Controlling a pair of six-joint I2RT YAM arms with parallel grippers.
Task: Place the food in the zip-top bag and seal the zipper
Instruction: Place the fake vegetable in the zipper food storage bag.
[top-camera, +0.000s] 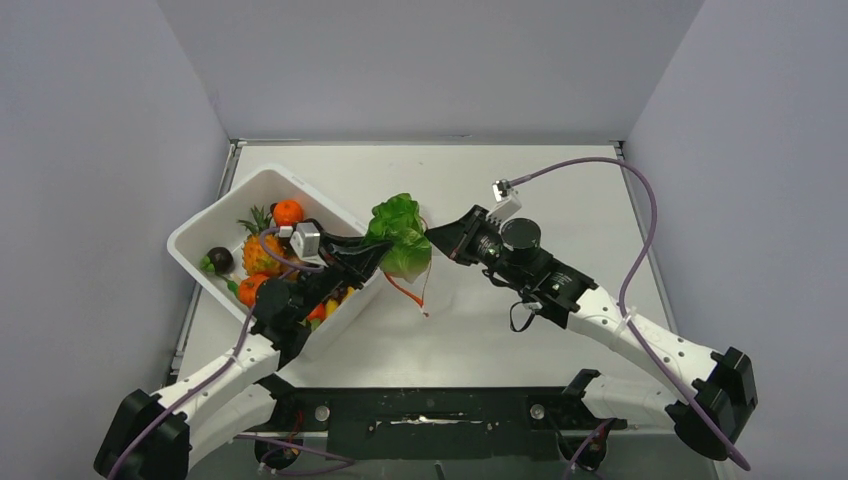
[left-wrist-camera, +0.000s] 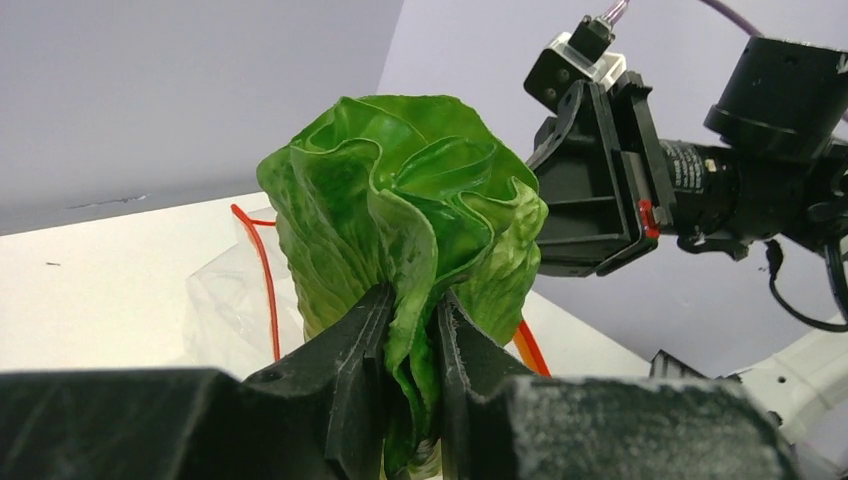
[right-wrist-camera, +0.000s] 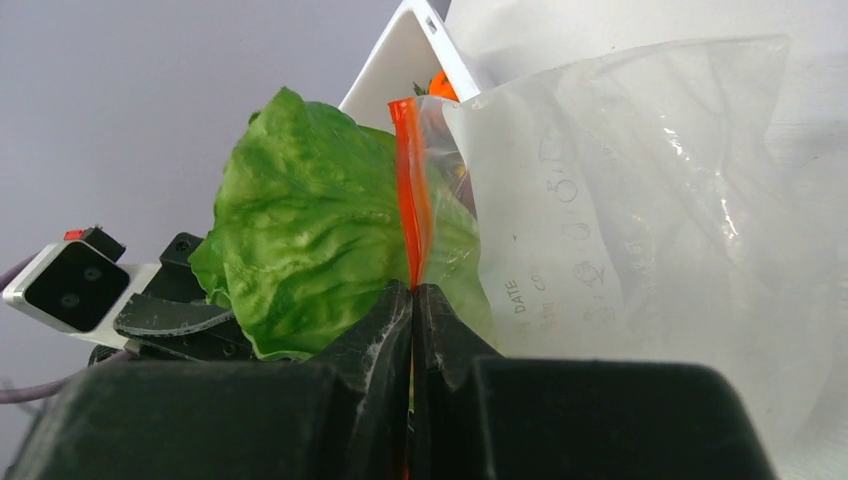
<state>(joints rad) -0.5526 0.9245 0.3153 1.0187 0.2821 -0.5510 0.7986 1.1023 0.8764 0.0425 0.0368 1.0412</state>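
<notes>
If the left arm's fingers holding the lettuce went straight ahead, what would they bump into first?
The lettuce in the left gripper would probably meet the clear bag first. The right gripper holds it up by its red strip just beyond. Depth is unclear.

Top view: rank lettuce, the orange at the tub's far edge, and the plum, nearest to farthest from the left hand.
1. lettuce: gripped in the left hand.
2. orange: far edge of the tub, left of the hand.
3. plum: tub's left end.
</notes>
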